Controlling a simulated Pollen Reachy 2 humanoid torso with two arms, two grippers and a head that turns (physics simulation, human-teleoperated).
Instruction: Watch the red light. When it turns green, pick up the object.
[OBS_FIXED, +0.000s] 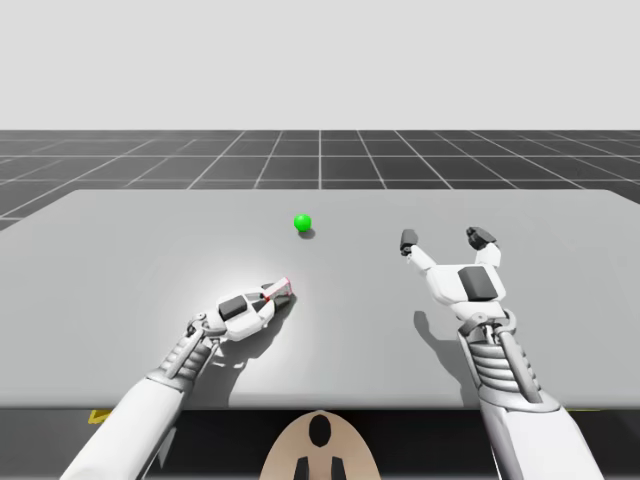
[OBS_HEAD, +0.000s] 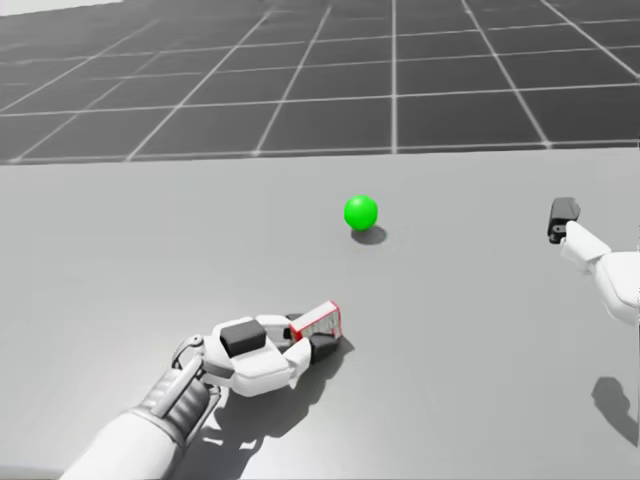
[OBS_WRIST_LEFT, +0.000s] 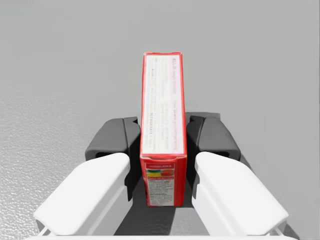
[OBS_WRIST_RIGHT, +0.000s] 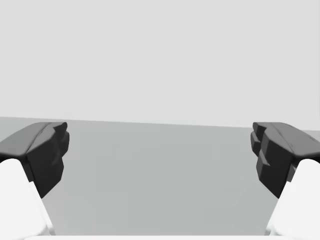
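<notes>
With the light (OBS_FIXED: 303, 222) shown green, the red box (OBS_WRIST_LEFT: 163, 145) is clamped on its narrow sides by the left gripper (OBS_WRIST_LEFT: 162, 139), low on the table (OBS_FIXED: 120, 250), its long axis pointing diagonally ahead and to the right, while the right gripper (OBS_FIXED: 445, 239) is spread wide, well apart.

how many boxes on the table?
1. The red box lies between the left gripper's fingers, clamped from both sides, nearer me than the green light.

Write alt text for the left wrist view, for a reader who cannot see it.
The left gripper has its jaws shut on a narrow red box, which extends ahead of them over the grey table.
</notes>
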